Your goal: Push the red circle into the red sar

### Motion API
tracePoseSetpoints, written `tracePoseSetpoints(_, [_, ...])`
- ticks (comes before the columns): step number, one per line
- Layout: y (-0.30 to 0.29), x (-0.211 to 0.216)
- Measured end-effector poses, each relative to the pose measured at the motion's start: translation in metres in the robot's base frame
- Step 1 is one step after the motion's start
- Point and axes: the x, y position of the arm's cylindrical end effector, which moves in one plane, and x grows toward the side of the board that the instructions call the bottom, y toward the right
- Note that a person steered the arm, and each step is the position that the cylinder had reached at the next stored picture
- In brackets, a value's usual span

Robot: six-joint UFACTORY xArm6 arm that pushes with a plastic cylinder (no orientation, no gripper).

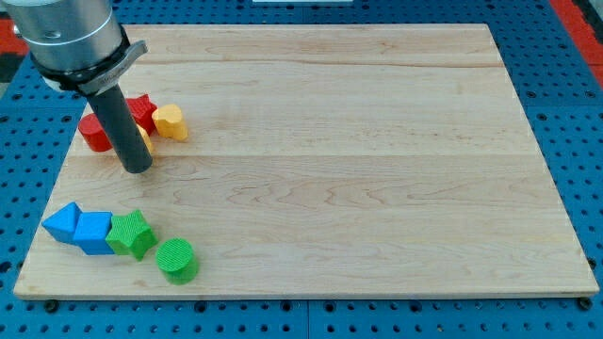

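Observation:
The red circle [93,132] lies near the board's left edge, partly hidden behind my rod. The red star [142,110] sits just to its right, also partly hidden by the rod. My tip [137,168] rests on the board just below and to the right of the red circle, and below the red star. A yellow block [171,121] touches the red star's right side. Another yellow piece [145,143] peeks out beside the rod.
At the view's bottom left sit a blue block [62,222], a blue cube [94,232], a green star [132,234] and a green circle [176,260], close together. The wooden board [358,169] lies on a blue perforated table.

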Motion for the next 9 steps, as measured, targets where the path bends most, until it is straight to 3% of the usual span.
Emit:
tracePoseSetpoints(1, [0.000,-0.008])
tracePoseSetpoints(2, [-0.012,0.023])
tracePoseSetpoints(3, [-0.072,0.020])
tracePoseSetpoints(4, [-0.085,-0.003])
tracePoseSetpoints(6, [-0.085,-0.025])
tracePoseSetpoints(9, [-0.060,-0.025])
